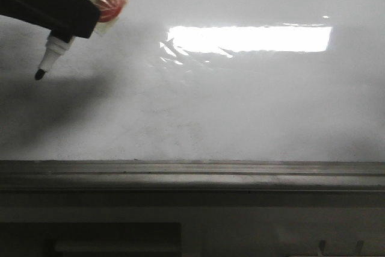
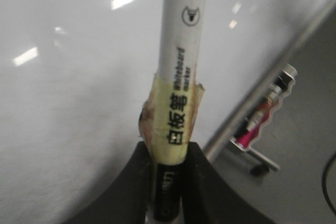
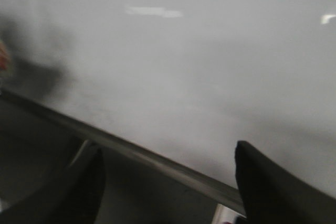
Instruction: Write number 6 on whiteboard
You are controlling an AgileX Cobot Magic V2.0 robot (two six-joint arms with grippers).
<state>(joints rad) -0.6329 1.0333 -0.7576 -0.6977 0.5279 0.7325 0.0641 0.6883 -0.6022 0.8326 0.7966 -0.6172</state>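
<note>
Left gripper (image 2: 170, 182): clamped on whiteboard marker (image 1: 53, 54), tip aimed at 7 o'clock, ready to write | whiteboard (image 1: 240, 112): fills view, no 6 drawn yet | right gripper (image 3: 168, 182): fingers apart, idle.

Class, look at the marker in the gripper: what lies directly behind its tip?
Behind the marker held by the left gripper is bare whiteboard with only shadow. Any contact between tip and board cannot be told.

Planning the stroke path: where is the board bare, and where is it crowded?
Bare: the whiteboard from the marker tip rightward, between the glare and the bottom rail. No ink visible yet. Crowded: the upper left, where the left gripper holds the marker.
</note>
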